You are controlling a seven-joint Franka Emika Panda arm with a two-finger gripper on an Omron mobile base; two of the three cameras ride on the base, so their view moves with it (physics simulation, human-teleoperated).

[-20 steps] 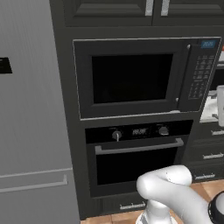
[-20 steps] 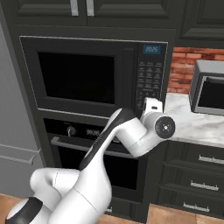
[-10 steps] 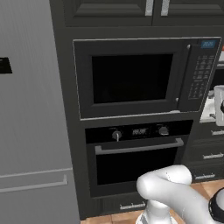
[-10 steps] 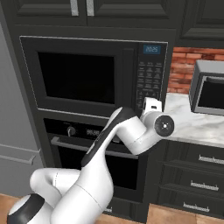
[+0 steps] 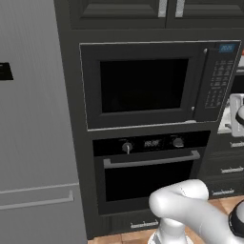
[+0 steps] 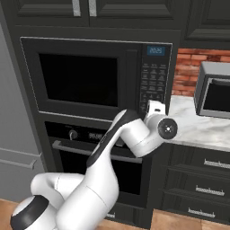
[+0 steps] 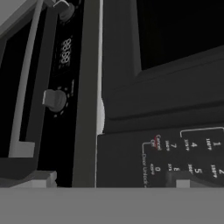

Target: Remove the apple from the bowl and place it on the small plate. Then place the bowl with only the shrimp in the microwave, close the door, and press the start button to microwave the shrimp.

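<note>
Showing the built-in black microwave [image 6: 96, 76], wide black door [image 6: 81, 76] closed; white end effector [image 6: 155, 109] slightly moved at the keypad's 6 o'clock corner, finger state indeterminable; scene otherwise unchanged since earlier.

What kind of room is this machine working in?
A kitchen, apparently a rendered one. A built-in microwave sits above an oven, with a grey fridge on one side and a marble counter backed by brick wall on the other.
</note>
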